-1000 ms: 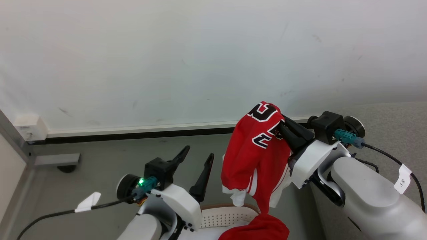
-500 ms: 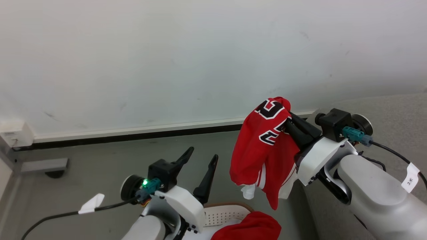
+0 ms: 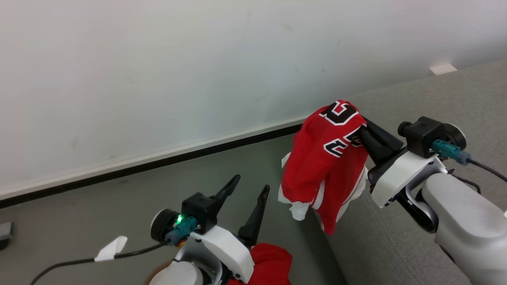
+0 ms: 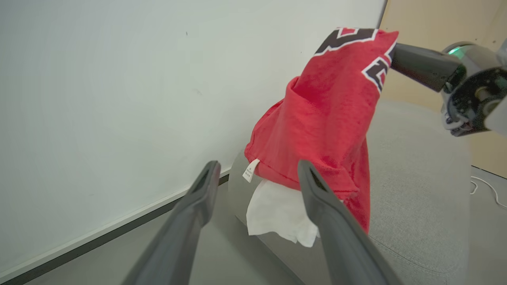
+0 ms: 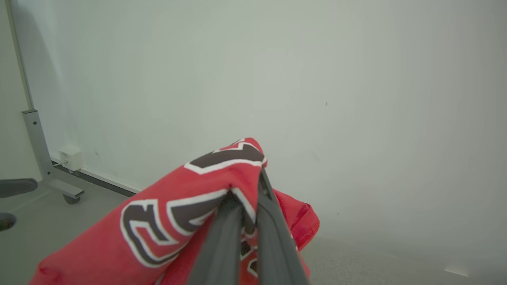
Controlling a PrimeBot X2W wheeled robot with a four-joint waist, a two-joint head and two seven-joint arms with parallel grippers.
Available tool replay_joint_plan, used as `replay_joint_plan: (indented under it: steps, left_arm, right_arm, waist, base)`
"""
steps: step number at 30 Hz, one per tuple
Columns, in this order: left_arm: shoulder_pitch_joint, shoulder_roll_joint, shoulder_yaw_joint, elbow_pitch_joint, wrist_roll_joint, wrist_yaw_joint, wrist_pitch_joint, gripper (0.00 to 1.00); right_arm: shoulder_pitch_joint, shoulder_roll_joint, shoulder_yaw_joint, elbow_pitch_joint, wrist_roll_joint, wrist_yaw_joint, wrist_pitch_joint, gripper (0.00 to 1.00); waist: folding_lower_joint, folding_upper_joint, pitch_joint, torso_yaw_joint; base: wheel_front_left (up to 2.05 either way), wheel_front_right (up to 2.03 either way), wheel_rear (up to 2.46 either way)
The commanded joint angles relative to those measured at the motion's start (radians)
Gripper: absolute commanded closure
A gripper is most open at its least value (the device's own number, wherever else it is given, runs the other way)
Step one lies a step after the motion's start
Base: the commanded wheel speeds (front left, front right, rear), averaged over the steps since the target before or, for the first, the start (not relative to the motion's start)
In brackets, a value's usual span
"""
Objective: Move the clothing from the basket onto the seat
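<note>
The white wall [image 3: 198, 59] takes up the upper half of the head view, with grey floor [image 3: 99, 206] below it. One seat [image 3: 368, 245], grey and woven, runs down the right side of that frame.

There are two red garments. The jersey [image 3: 323, 166] hangs centre-right, just over the near edge of the seat, lettering uppermost and white trim dangling lowest. The plain red garment [image 3: 269, 257] lies bunched at the bottom edge beside the left wrist. Whether it is in the basket I cannot tell.

There are two grippers. The right gripper [image 3: 366, 134] has its fingers pressed together on a fold of the jersey at the lettering. The left gripper [image 3: 252, 182], lower centre, has its fingers [image 4: 336, 221] spread wide and holds nothing.

The cloth looks light, soft and limp, so it should slump into a heap when released. A thick bunched fold is probably the safest hold, since a single thin layer could slip out.
</note>
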State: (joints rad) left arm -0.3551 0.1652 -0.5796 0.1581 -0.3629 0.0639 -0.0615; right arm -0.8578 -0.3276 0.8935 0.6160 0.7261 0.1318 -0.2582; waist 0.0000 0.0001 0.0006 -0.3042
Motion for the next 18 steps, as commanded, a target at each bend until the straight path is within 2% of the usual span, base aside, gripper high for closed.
replay_joint_plan:
  steps: [1, 10, 18]
  left_arm:
    - [0.013, 0.003, 0.002, -0.005, -0.002, 0.005, 0.004, 0.0]
    - [-0.015, -0.001, -0.026, -0.067, 0.021, 0.01, 0.029, 0.0]
    - [-0.115, 0.009, -0.057, -0.116, 0.06, -0.012, 0.078, 0.0]
  right_arm:
    - [0.002, -0.009, -0.007, -0.006, -0.008, -0.002, -0.007, 1.0]
    - [0.026, -0.102, -0.112, -0.092, -0.022, -0.002, -0.007, 1.0]
    - [0.017, -0.197, -0.295, -0.14, -0.042, -0.002, -0.007, 1.0]
  waist:
    - [0.0, -0.0001, 0.016, -0.054]
    - [0.0, -0.0001, 0.091, -0.157]
    - [0.0, -0.0001, 0.259, -0.141]
  base:
    - [0.0, 0.0, 0.0]
    - [0.0, 0.0, 0.0]
    - [0.0, 0.0, 0.0]
